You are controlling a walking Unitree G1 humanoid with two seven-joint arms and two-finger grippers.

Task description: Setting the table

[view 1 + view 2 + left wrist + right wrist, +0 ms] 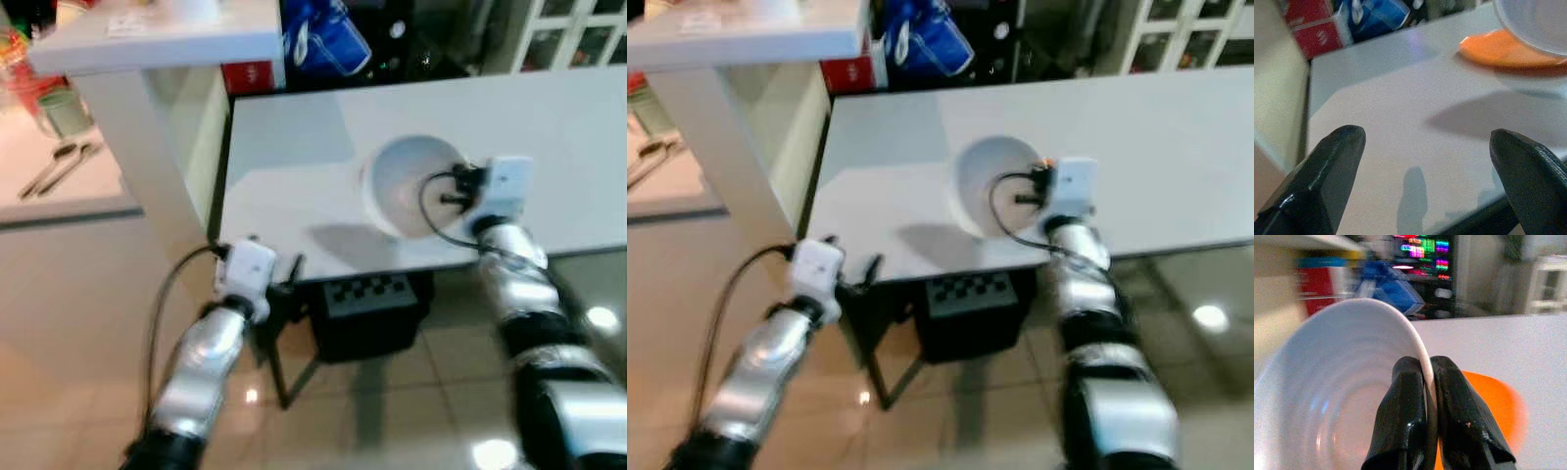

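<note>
Black fingers (1409, 416) of the right gripper (1428, 382) are clamped on the white bowl's (1327, 382) rim, above an orange plate (1488, 406). Held wide apart with nothing between them, the left gripper's (1425, 181) fingers are seen over the white table (1400, 122).

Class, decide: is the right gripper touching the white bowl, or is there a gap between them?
Touching. In the right wrist view, the right gripper has its two black fingers pressed against either side of the white bowl rim, pinching it.

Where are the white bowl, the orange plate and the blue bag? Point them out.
white bowl (1327, 396): right wrist view, inner wall.
orange plate (1498, 49): left wrist view, bare top surface beside the bowl.
blue bag (323, 39): left eye view, middle of its front.
</note>
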